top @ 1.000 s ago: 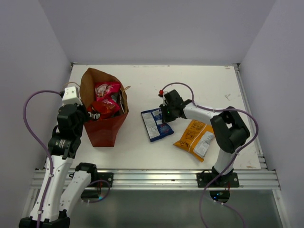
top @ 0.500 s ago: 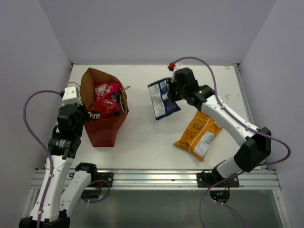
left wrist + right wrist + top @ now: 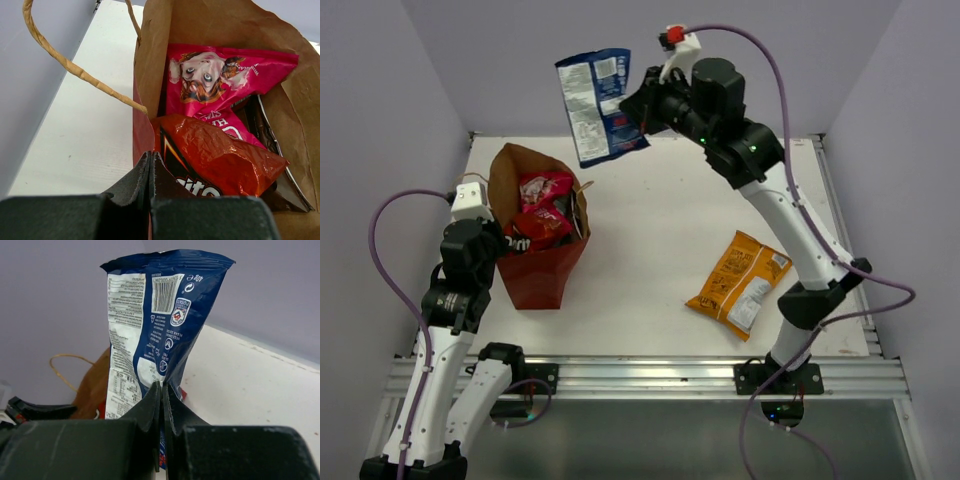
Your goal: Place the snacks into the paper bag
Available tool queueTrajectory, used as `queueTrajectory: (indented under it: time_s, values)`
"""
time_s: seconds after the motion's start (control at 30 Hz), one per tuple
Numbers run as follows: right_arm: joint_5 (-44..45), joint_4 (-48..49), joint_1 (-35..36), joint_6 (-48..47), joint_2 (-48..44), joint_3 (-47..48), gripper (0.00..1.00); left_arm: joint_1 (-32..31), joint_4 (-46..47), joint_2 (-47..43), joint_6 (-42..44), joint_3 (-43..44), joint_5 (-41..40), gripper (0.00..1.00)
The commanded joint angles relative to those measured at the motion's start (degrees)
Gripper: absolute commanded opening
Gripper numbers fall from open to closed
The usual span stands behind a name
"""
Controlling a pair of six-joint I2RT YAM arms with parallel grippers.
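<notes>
The paper bag (image 3: 535,272) stands upright at the table's left with its mouth open. My left gripper (image 3: 506,244) is shut on the bag's near-left wall (image 3: 144,127). Inside lie a pink packet (image 3: 220,75), a red-orange Doritos packet (image 3: 215,160) and a dark brown packet (image 3: 272,132). My right gripper (image 3: 638,108) is shut on the right edge of a blue-and-white packet (image 3: 598,105), which hangs high in the air, up and to the right of the bag's mouth. In the right wrist view the packet (image 3: 160,305) stands above the shut jaws. An orange-yellow packet (image 3: 740,283) lies flat at the right.
A twisted string handle (image 3: 65,62) arches off the bag's left rim toward the left wall. White walls close the table at the back and both sides. A metal rail (image 3: 650,375) runs along the near edge by the arm bases.
My right arm has lifted the blue-and-white packet off the table and swung it up and left toward the bag. The left arm and the bag have not moved.
</notes>
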Motion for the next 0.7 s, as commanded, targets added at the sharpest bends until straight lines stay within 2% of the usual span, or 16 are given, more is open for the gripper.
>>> queueTrajectory:
  time_s: [0.0, 0.1, 0.33, 0.67]
  values:
    - [-3.6, -2.4, 6.1, 0.9, 8.4, 12.2, 0.00, 0.0, 1.3, 0.3, 0.4, -0.4, 0.8, 0.00]
    - [-5.2, -3.1, 7.7, 2.8, 14.7, 20.1, 0.00, 0.0, 1.2, 0.2, 0.4, -0.4, 0.8, 0.00]
    - [-7.2, 2.7, 10.1, 5.2, 14.9, 10.6, 0.00, 0.0, 1.3, 0.0, 0.4, -0.4, 1.1, 0.00]
    - [-8.7, -0.2, 14.5, 4.1, 23.9, 13.5, 0.00, 0.0, 1.4, -0.2, 0.4, -0.5, 1.2, 0.00]
